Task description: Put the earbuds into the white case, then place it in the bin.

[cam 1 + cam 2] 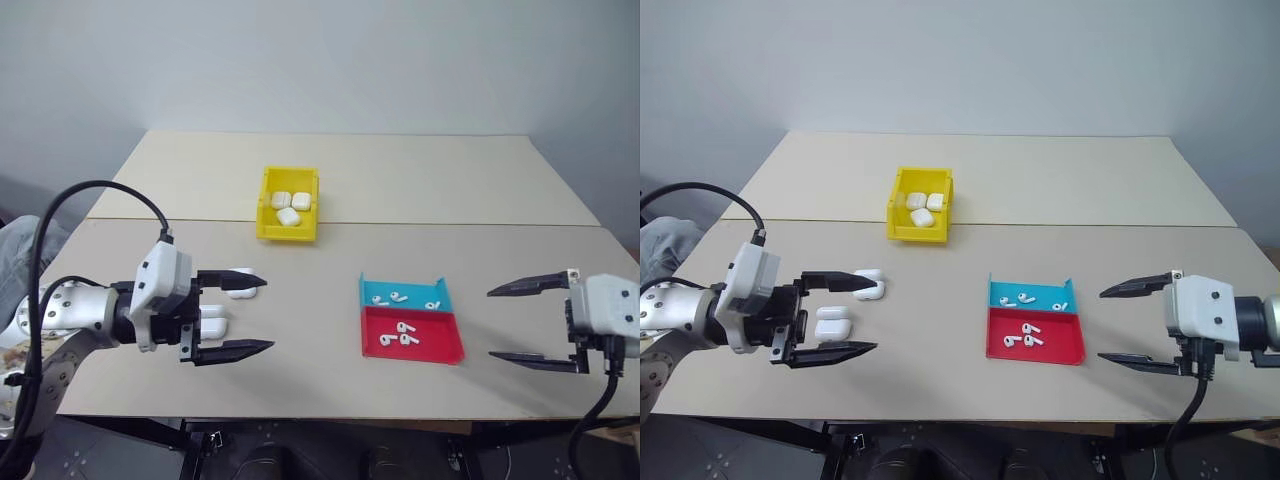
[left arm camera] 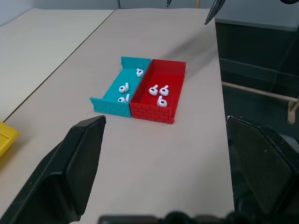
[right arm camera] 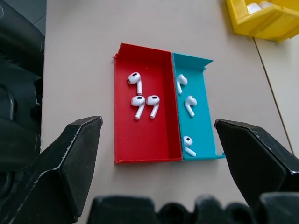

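Three earbuds (image 3: pixel 140 100) lie in a shallow red tray (image 1: pixel 442 346), and three more earbuds (image 3: pixel 189 105) lie in the cyan tray (image 1: pixel 420 290) joined to it. Two white cases (image 1: pixel 832 323) (image 1: pixel 870 284) rest on the table at the left. My left gripper (image 1: pixel 250 315) hangs open beside them, pointing toward the trays, with nothing between its fingers. Open and empty too, my right gripper (image 1: pixel 492 324) stands right of the trays and points at them. The yellow bin (image 1: pixel 287 235) sits farther back near the middle.
Three white cases (image 1: pixel 289 208) lie inside the yellow bin. The table is two beige tops joined along a seam (image 1: pixel 450 225) just behind the bin's front wall. The near table edge runs close under both grippers.
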Controlling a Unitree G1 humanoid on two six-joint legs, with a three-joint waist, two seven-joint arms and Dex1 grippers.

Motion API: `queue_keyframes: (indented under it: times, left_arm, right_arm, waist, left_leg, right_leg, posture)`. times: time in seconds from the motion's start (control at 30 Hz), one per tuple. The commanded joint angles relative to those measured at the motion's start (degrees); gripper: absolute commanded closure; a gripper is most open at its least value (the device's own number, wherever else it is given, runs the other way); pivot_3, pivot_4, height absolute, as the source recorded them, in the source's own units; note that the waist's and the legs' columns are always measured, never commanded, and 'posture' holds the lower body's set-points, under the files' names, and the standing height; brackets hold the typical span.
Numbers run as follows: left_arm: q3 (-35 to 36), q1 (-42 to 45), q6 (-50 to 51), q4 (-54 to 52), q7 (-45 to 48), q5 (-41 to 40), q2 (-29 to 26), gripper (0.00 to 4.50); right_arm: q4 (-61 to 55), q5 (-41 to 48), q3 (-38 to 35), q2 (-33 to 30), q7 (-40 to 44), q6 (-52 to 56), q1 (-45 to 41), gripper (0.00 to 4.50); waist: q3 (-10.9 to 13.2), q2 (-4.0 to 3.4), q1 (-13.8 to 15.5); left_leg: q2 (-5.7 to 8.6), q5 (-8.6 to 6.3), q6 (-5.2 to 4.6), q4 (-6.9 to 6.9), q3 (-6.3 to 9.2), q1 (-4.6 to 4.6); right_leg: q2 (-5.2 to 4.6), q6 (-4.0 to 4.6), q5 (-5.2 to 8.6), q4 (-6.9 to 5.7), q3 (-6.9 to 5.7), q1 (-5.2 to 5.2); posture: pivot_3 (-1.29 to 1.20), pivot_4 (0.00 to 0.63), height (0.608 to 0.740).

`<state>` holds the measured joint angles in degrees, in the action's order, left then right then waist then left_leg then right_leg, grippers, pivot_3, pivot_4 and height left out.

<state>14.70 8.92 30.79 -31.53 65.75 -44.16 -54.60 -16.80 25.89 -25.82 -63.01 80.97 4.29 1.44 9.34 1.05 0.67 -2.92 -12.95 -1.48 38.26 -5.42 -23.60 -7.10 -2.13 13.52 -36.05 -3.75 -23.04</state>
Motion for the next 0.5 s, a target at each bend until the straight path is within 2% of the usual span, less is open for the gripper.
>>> queue_keyframes:
  times: [0.03, 0.13, 0.27, 0.43, 0.5]
  left_arm:
    - [1.66, 0.79, 0.16, -1.09, -0.27, -1.59, -0.72, 0.0]
    - [2.47, 1.88, 2.47, -2.09, -4.84, -3.39, 0.45, 0.0]
    - [2.4, 0.55, 1.68, -4.18, -7.83, -0.55, 0.07, 0.0]
    - [0.9, -0.44, 4.28, -7.6, -16.2, 5.0, -0.77, 0.0]
    - [-0.14, 1.42, 10.78, -10.15, -23.25, 5.42, -1.21, 0.0]
  right_arm:
    - [-0.95, 0.77, -1.44, -0.75, -0.24, -0.2, -0.49, 0.02]
    - [-0.96, 0.88, -1.56, -0.81, -0.26, 0.0, -0.43, 0.02]
    - [-0.76, 0.78, -1.33, -0.9, -0.26, 0.09, -0.52, 0.02]
    - [0.01, 0.58, -0.17, -1.05, -0.29, 0.02, -1.49, 0.02]
    - [0.86, -0.05, 1.09, -0.96, -0.62, -0.29, -2.51, 0.02]
  waist:
    - [0.0, 0.0, 0.0]
    - [0.0, 0.0, 0.0]
    - [0.0, 0.0, -0.01]
    - [0.0, 0.0, 0.0]
    - [0.0, 0.01, 0.0]
  left_leg:
    - [0.0, 0.0, 0.0, 0.0, 0.0, 0.0]
    - [0.0, 0.0, 0.0, 0.0, 0.03, 0.0]
    - [0.0, 0.0, 0.0, 0.0, 0.1, 0.0]
    - [0.0, 0.0, 0.0, 0.0, 0.1, 0.01]
    - [0.01, 0.0, 0.0, 0.0, 0.11, 0.04]
  right_leg:
    - [0.0, 0.0, 0.0, 0.0, 0.0, 0.0]
    - [0.0, 0.0, 0.0, 0.0, 0.0, 0.0]
    - [0.0, 0.0, 0.0, 0.0, 0.01, 0.01]
    - [0.0, 0.0, 0.0, -0.01, 0.02, 0.0]
    - [0.0, 0.0, 0.0, -0.01, 0.02, 0.03]
  posture:
    - [0.0, 0.15, 0.74]
    - [0.0, 0.15, 0.74]
    - [0.0, 0.15, 0.74]
    - [0.0, 0.15, 0.74]
    - [0.0, 0.15, 0.74]
